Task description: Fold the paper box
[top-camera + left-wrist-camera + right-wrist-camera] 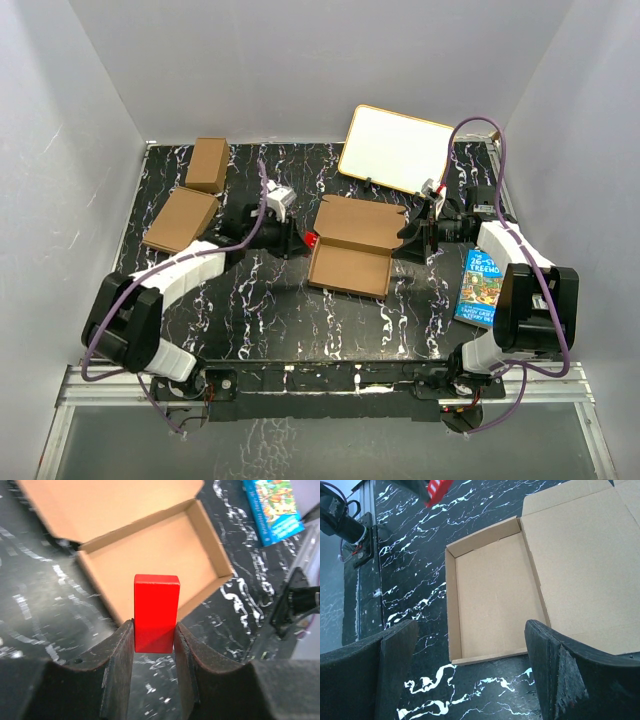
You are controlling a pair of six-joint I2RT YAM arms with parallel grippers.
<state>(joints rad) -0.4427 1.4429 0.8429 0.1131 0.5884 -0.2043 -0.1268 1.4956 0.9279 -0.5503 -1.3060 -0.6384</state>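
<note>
We note the paper box [352, 250] at mid table [260, 310], tray formed, lid lying open, left gripper [154, 628] clamped on a red block [156, 602] beside it, right gripper [470, 635] spread wide above the tray, holding nothing

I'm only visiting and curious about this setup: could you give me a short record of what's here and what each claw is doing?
Paper box: middle, tray walls up, lid open
Left claw: shut on red block, by the box's left side
Right claw: open, empty, by the box's right side
Elsewhere: squarish carton, sloping carton, whiteboard, blue book
</note>
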